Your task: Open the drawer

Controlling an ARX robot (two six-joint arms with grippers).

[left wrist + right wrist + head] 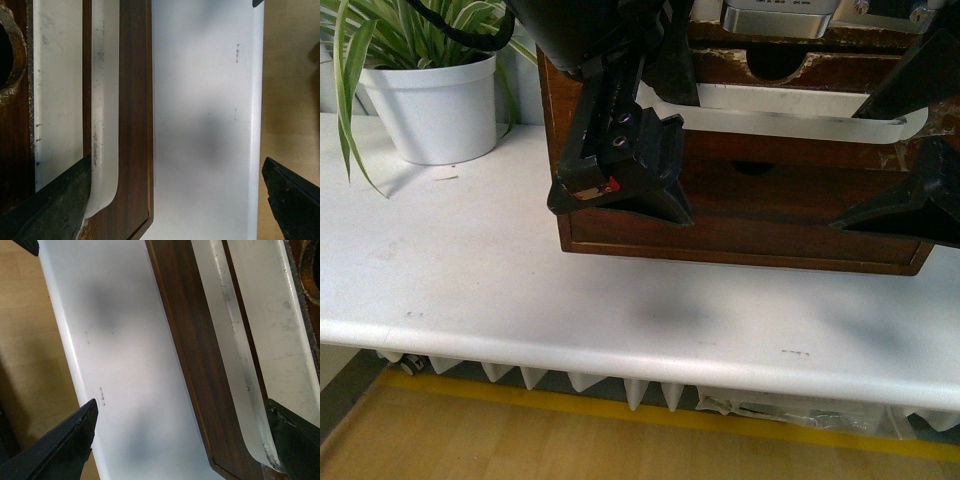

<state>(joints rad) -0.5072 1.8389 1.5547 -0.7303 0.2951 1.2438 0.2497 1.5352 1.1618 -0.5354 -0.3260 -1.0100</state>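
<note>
gaping wide, the left gripper [175, 165] held nothing; one finger [55, 207] sat right by the end of the white handle [102, 100], though contact was unclear, and the other hung past the white table [520, 290] edge. the right gripper [182, 405] was equally wide open at the handle's opposite end. the drawer [720, 68], dark brown with a half-round notch and chipped edges, sat high in the wooden cabinet [740, 240] on that table.

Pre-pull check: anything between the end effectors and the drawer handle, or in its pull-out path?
Nothing visible. Left end effector and right end effector sit open at the handle ends; table ahead of the drawer is bare.
</note>
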